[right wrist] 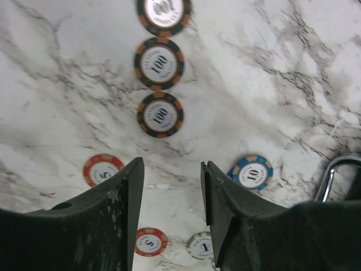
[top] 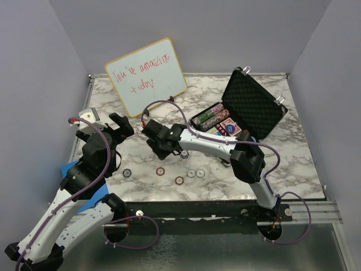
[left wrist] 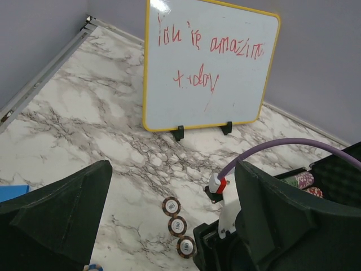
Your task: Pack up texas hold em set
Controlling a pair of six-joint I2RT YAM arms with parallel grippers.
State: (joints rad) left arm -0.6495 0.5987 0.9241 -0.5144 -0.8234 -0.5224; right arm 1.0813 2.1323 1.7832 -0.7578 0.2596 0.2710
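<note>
Seen from the top camera, the left gripper (top: 120,125) is being held raised over the marble-patterned table (top: 293,164), jaws spread and gripping nothing. The right arm is being stretched leftward, with the right gripper (top: 151,131) angled down near scattered round poker chips (top: 179,180). The black metal-edged briefcase (top: 256,104) is being shown open at the far right, with chips stacked inside.

In the left wrist view, a yellow-framed whiteboard (left wrist: 208,68) is being faced.

In the right wrist view, parted, empty fingers (right wrist: 113,209) are being held near a row of three black-and-orange chips (right wrist: 160,114).
</note>
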